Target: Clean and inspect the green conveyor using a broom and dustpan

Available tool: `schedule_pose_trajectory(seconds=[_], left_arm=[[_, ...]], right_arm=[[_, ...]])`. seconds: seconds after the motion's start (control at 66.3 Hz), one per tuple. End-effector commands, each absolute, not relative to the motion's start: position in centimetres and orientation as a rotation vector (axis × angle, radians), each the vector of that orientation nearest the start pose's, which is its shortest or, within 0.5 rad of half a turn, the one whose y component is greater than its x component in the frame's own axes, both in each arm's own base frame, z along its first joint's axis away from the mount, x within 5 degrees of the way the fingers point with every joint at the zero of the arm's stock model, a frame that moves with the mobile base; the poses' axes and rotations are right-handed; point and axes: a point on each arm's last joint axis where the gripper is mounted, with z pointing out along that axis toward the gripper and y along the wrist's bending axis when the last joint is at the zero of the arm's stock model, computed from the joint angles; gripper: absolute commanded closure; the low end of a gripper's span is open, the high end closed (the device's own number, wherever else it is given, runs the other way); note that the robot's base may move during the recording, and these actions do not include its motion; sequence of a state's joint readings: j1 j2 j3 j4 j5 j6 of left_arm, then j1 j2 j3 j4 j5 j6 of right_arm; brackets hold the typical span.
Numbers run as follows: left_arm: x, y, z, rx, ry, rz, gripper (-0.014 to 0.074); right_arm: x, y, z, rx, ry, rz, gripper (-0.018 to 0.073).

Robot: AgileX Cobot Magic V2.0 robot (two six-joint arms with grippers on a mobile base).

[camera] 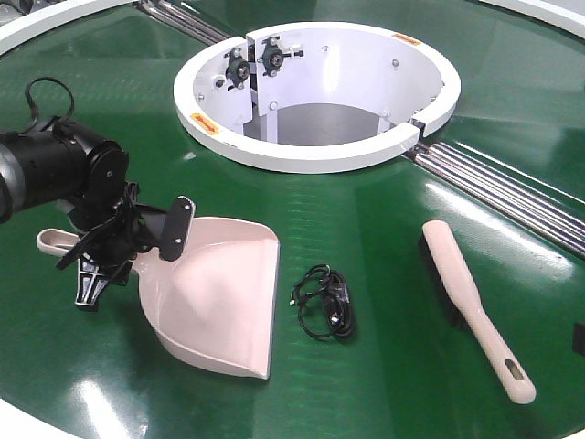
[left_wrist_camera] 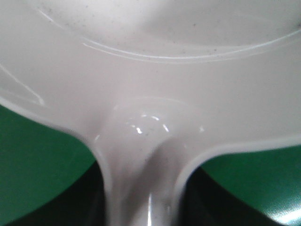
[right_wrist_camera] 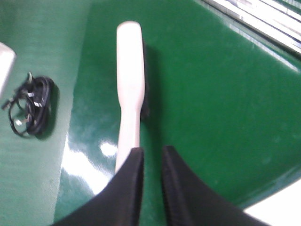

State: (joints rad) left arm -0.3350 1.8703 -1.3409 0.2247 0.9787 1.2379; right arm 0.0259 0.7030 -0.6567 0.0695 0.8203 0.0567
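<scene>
The beige-pink dustpan (camera: 219,302) lies on the green conveyor (camera: 384,229), left of centre, with its handle pointing left. My left gripper (camera: 134,258) is open and straddles the spot where the handle joins the scoop. The left wrist view is filled by the dustpan (left_wrist_camera: 150,70) at close range. The beige broom (camera: 466,293) lies flat on the right, its slotted handle end toward the front edge. In the right wrist view my right gripper (right_wrist_camera: 153,149) hovers over the broom's (right_wrist_camera: 129,70) handle with only a thin gap between its fingers, holding nothing.
A coiled black cable (camera: 326,302) lies on the belt between dustpan and broom, and shows at the left as a cable (right_wrist_camera: 30,106) in the right wrist view. The white ring hub (camera: 315,155) stands behind. Metal rails (camera: 503,187) run off to the right.
</scene>
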Motion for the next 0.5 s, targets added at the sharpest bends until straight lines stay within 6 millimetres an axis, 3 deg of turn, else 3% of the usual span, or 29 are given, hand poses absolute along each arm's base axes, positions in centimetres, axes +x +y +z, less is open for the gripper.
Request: schedule_pose_trajectory(seconds=[0.0, 0.211, 0.332, 0.483], left_arm=[[35.4, -10.9, 22.8, -2.416, -2.118, -0.439, 0.0604], [35.4, -10.9, 22.8, -2.416, -2.118, -0.439, 0.0604], [35.4, -10.9, 22.8, -2.416, -2.118, -0.439, 0.0603], [35.4, -10.9, 22.8, -2.415, -2.117, -0.438, 0.0603]], right_arm=[[13.8, 1.0, 32.1, 0.016, 2.334, 0.103, 0.0332], [17.0, 2.3, 32.3, -0.115, 2.468, 0.05, 0.0065], [19.2, 2.9, 32.3, -0.121, 2.535, 0.047, -0.0003], [22.2, 3.4, 31.9, -0.136, 2.649, 0.028, -0.0008]])
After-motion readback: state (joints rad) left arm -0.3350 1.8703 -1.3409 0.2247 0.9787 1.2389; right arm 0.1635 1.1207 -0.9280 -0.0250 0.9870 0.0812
